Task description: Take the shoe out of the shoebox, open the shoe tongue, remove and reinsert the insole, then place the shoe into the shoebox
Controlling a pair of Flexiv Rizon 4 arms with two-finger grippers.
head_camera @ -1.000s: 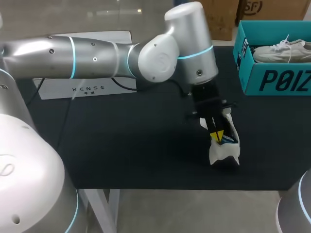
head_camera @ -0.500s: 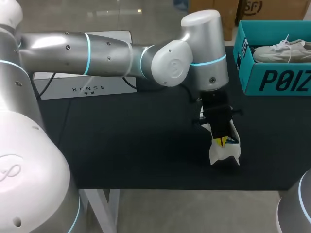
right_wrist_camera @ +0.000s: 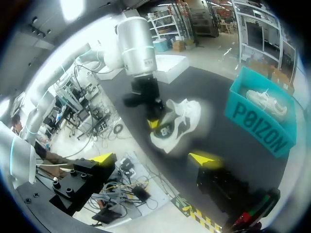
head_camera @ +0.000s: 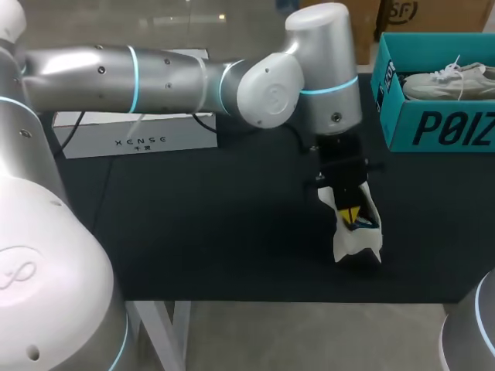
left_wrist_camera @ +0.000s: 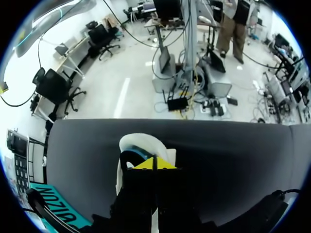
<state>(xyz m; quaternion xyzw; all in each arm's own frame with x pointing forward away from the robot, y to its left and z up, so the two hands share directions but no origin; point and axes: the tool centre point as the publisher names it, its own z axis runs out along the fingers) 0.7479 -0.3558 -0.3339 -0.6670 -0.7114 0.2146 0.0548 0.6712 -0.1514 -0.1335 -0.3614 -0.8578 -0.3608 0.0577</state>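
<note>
Nothing pins the shoe (head_camera: 356, 243) to the table (head_camera: 193, 232), so if I lift my left gripper (head_camera: 349, 215) I could tip it or drag it along. The shoebox (head_camera: 433, 127) stands well apart and holds 1 other shoe (head_camera: 445, 81). My left tips sit pressed together inside the shoe's opening. Whether they pinch the insole I cannot tell. My right gripper (right_wrist_camera: 154, 158) hangs spread, empty and well clear.

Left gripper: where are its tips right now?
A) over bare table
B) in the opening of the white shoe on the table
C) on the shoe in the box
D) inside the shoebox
B: in the head view the left gripper has its yellow tips down in the opening of the white shoe on the table, apart from the shoebox.
</note>
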